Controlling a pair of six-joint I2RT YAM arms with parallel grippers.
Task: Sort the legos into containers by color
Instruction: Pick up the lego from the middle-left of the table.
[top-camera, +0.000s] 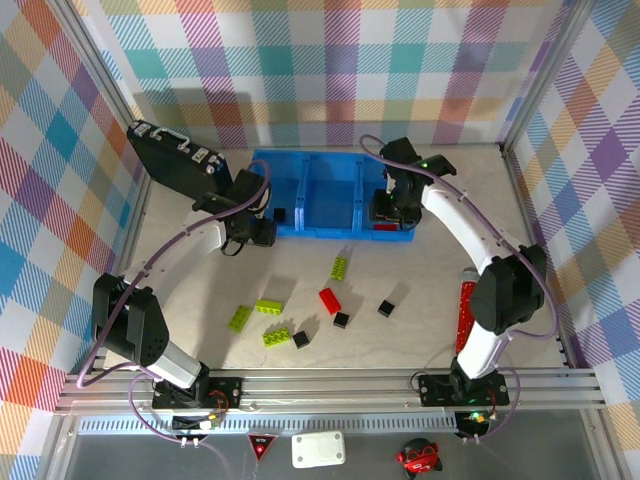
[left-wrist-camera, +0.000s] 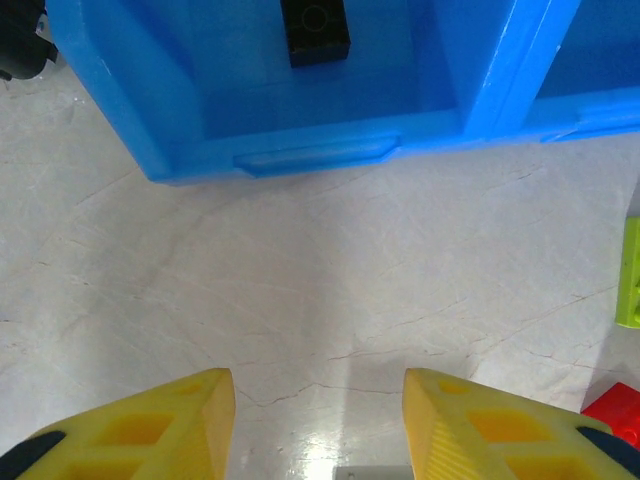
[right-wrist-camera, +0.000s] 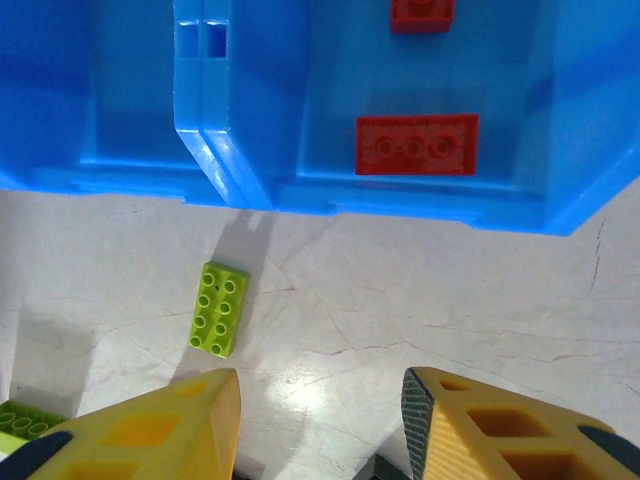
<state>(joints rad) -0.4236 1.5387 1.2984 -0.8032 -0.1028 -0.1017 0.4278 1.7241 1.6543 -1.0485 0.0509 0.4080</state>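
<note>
The containers are three joined compartments of a blue bin (top-camera: 318, 228) at the back of the table. A black cube (left-wrist-camera: 315, 30) lies in the left compartment, and two red bricks (right-wrist-camera: 417, 145) lie in the right one. Loose legos sit on the table: green ones (top-camera: 340, 267), (top-camera: 268, 307), (top-camera: 240, 318), a red one (top-camera: 329, 301) and black cubes (top-camera: 341, 320), (top-camera: 386, 308). My left gripper (left-wrist-camera: 318, 385) hangs open and empty just in front of the left compartment. My right gripper (right-wrist-camera: 320, 385) is open and empty at the front wall of the right compartment, with a green brick (right-wrist-camera: 219, 308) to its left.
A black case (top-camera: 175, 160) with metal latches leans at the back left, close to my left arm. A long red stick (top-camera: 466, 310) lies at the right beside my right arm. A green brick (left-wrist-camera: 630, 275) and a red one (left-wrist-camera: 615, 410) sit at the right edge of the left wrist view.
</note>
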